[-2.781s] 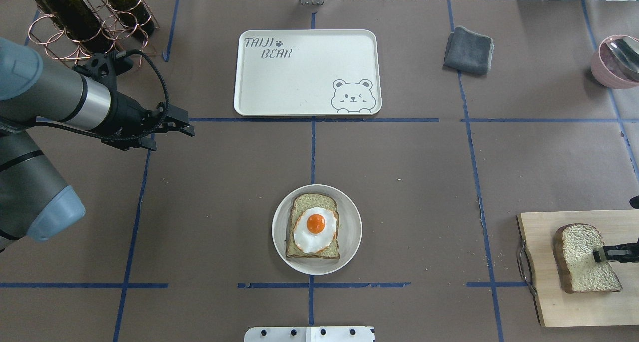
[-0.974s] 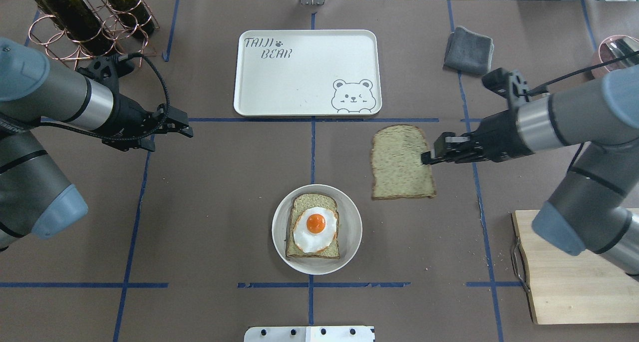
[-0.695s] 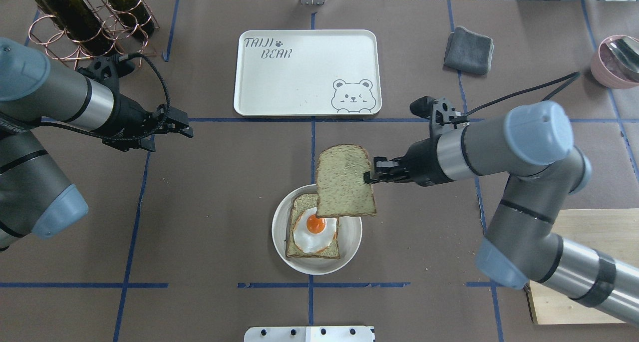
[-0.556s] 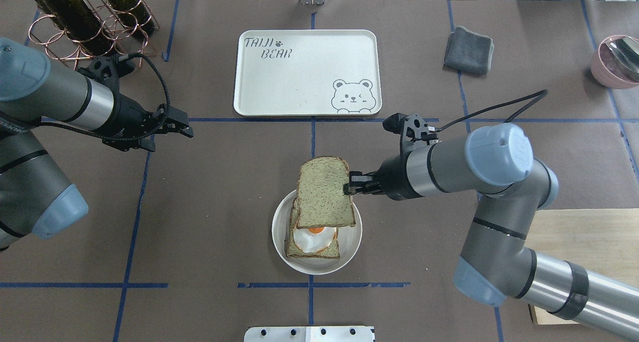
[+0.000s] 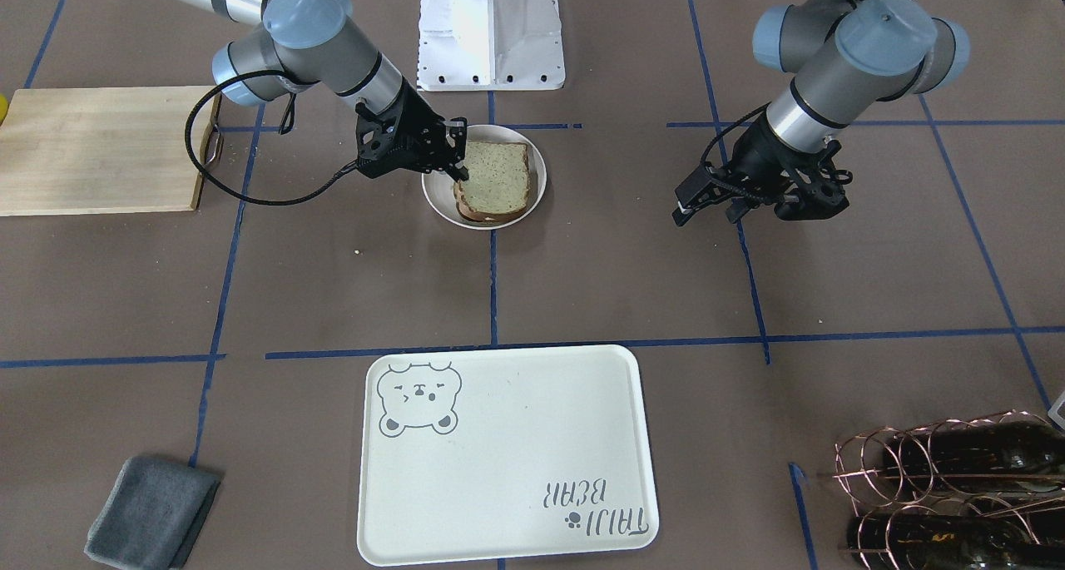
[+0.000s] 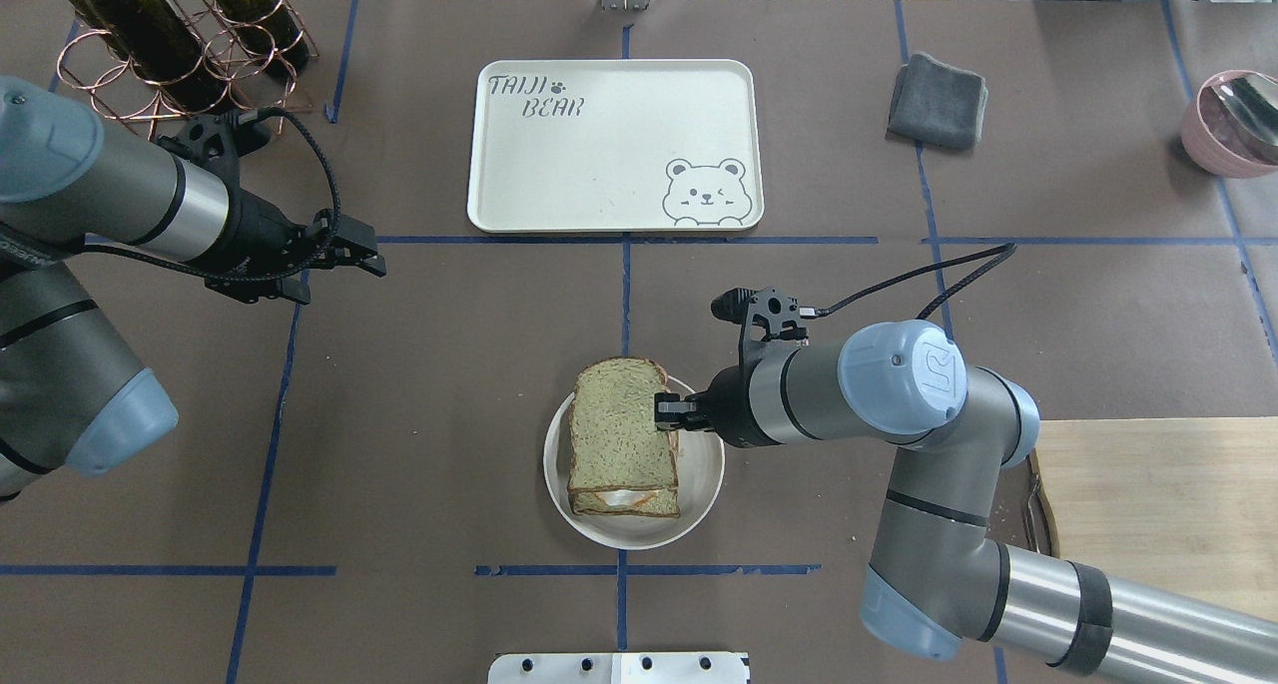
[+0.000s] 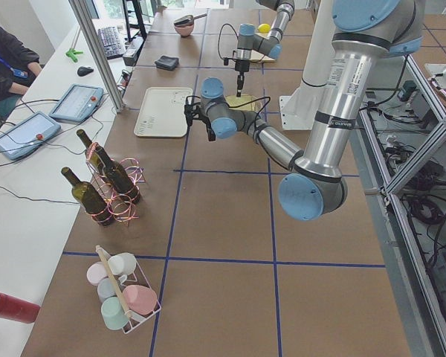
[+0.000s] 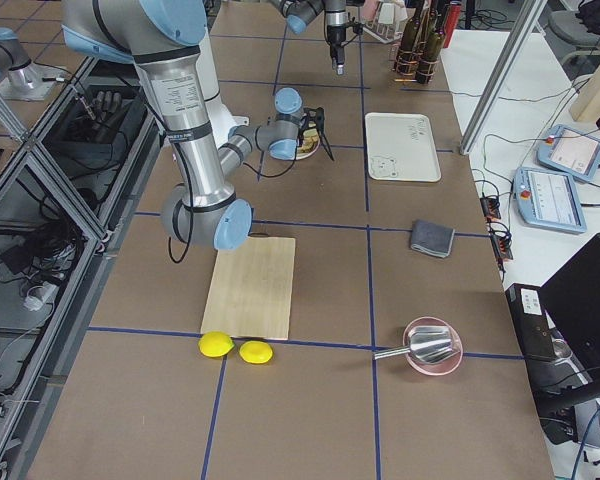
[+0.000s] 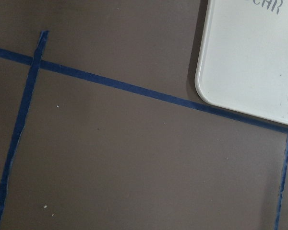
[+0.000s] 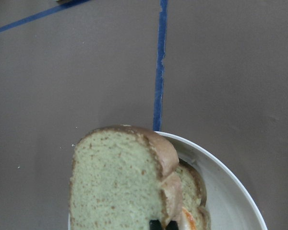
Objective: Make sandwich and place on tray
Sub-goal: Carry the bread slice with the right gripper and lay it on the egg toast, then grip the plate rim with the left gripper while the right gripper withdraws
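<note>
On plate (image 6: 705,472): sandwich (image 6: 614,432), top slice in R jaws

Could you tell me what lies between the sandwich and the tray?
Nothing but bare brown table crossed by blue tape lines, in the overhead view.

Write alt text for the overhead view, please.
The right gripper grips the edge of the top bread slice, laid over egg and a lower slice on a round white plate. The bear tray beyond is empty; the left gripper hovers open at left.
</note>
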